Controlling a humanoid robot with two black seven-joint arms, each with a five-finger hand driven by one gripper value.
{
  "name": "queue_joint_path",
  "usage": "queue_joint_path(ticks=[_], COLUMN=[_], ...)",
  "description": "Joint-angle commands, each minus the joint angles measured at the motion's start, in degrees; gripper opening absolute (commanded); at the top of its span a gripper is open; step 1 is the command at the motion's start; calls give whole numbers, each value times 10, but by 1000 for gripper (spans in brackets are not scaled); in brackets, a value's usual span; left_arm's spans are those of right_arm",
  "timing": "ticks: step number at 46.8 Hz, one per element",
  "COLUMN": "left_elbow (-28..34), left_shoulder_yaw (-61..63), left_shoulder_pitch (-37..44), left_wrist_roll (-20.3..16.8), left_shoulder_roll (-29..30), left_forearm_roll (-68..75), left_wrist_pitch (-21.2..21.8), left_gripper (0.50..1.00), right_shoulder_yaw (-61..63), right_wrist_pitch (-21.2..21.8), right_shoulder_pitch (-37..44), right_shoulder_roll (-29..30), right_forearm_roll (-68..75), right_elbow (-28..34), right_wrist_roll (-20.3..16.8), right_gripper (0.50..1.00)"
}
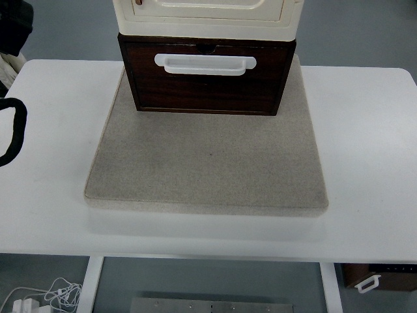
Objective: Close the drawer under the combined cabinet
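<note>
- Top view: the drawer [207,81], dark brown wood with a white handle [205,64], sits under the cream cabinet [206,16] at the far middle of the table [365,163].
- Its front looks nearly flush with the cabinet base above it, so I judge it shut or very close to shut; from this steep angle I cannot tell whether a small gap is left.
- If any gap is left, a short push on the front would finish the job.
- No hand is in view, so whether either hand's fingers are released, clenched or grasping anything cannot be told. Nothing touches the drawer or the handle.
- Cabinet and drawer stand on the far edge of a beige mat [206,169], which lies square on the white table.
- A black loop [14,130] shows at the left edge; I cannot tell what it is.
- Grey floor lies beyond the table, white cables [45,297] below at lower left, and a small brown box [381,277] at lower right.
</note>
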Motion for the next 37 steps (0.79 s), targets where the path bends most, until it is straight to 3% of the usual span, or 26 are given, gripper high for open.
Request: queue_joint_path(ticks=[1, 26, 37], left_elbow=[52, 250, 312], left_shoulder_yaw=[-25, -38, -34], left_shoulder_pitch=[-19, -55, -39], left_wrist_roll=[1, 19, 51], left_shoulder_roll=[5, 44, 49], left_forearm_roll=[-2, -80, -109], left_wrist_pitch=[12, 212, 259], left_gripper=[999, 999, 999], right_shoulder_yaw=[1, -3, -1], right_wrist_pitch=[0, 0, 3], right_shoulder_pitch=[0, 0, 0], right_shoulder_roll=[0, 0, 0], right_forearm_roll=[0, 1, 0], right_elbow=[0, 0, 1], right_wrist_roll=[0, 0, 1], right_gripper=[952, 952, 952])
